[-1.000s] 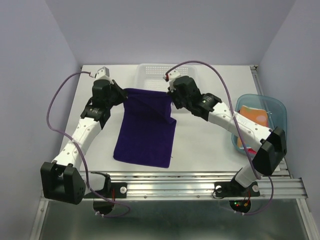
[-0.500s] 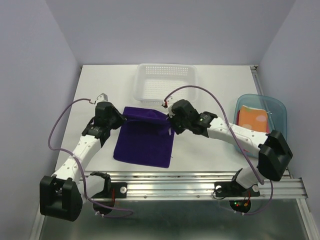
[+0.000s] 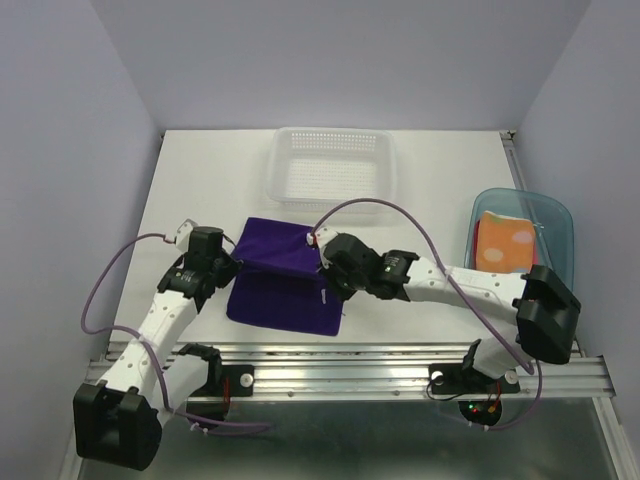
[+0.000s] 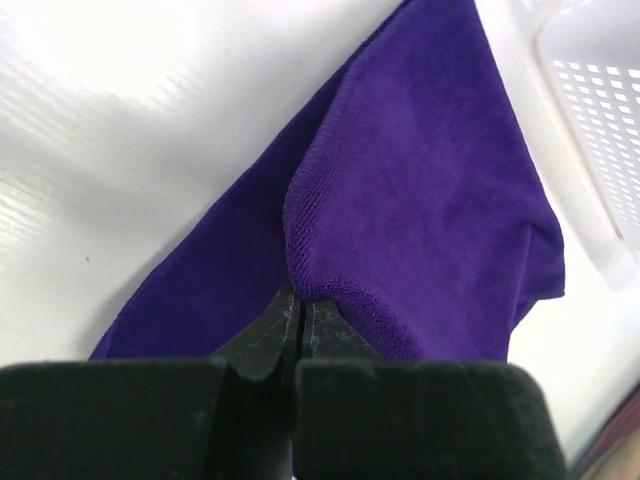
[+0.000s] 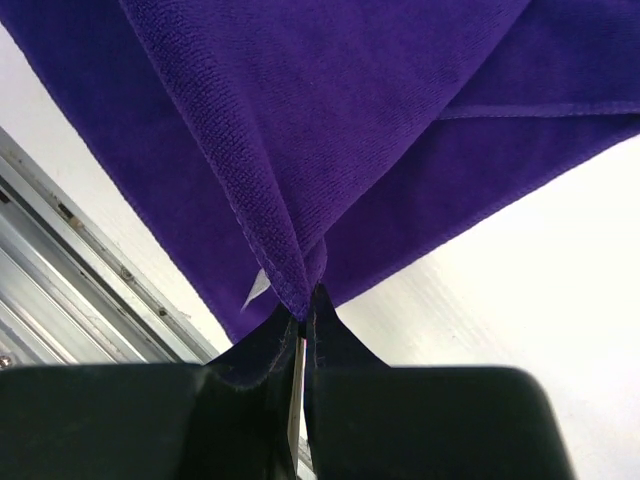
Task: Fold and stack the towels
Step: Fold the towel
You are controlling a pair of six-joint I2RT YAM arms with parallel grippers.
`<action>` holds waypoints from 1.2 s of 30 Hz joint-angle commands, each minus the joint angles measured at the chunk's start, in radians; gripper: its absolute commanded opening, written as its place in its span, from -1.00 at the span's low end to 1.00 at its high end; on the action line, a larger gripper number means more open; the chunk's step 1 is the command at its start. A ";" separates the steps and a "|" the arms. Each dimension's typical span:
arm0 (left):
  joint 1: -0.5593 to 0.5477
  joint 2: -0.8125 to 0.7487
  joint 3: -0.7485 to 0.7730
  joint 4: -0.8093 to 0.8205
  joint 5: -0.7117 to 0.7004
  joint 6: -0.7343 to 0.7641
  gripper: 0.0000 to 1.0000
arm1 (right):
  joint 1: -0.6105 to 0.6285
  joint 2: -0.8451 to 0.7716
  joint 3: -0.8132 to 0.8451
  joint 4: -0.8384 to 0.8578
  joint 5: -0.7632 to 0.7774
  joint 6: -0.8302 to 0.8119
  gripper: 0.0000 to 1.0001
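The dark purple towel (image 3: 280, 283) lies on the white table near its front edge, its far half lifted and doubled over toward me. My left gripper (image 3: 233, 265) is shut on the towel's left far corner (image 4: 330, 290). My right gripper (image 3: 326, 272) is shut on its right far corner (image 5: 300, 290). Both hold their corners just above the towel's lower half. The orange polka-dot towel (image 3: 504, 243) lies folded in the teal tray (image 3: 556, 222) at the right. The hot pink towel is hidden.
The white perforated basket (image 3: 330, 165) stands at the back middle, its corner showing in the left wrist view (image 4: 600, 110). The metal rail (image 3: 400, 365) runs along the table's front edge, close below the towel, and shows in the right wrist view (image 5: 60, 250).
Both grippers have carried the towel's far edge from beside the basket toward the front of the table, so the towel has doubled over and looks about half as long.
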 commanded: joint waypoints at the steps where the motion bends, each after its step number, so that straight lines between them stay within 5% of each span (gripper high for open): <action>1: 0.008 -0.056 -0.034 -0.092 -0.125 -0.089 -1.00 | 0.052 0.034 0.037 -0.072 0.119 0.041 -0.99; 18: 0.008 -0.050 -0.052 -0.044 -0.031 -0.072 -1.00 | 0.068 0.140 0.429 -0.451 0.515 -0.117 -0.99; 36: 0.008 -0.021 -0.054 -0.133 -0.079 -0.202 -1.00 | 0.128 0.116 0.074 -0.170 0.245 -0.037 -0.99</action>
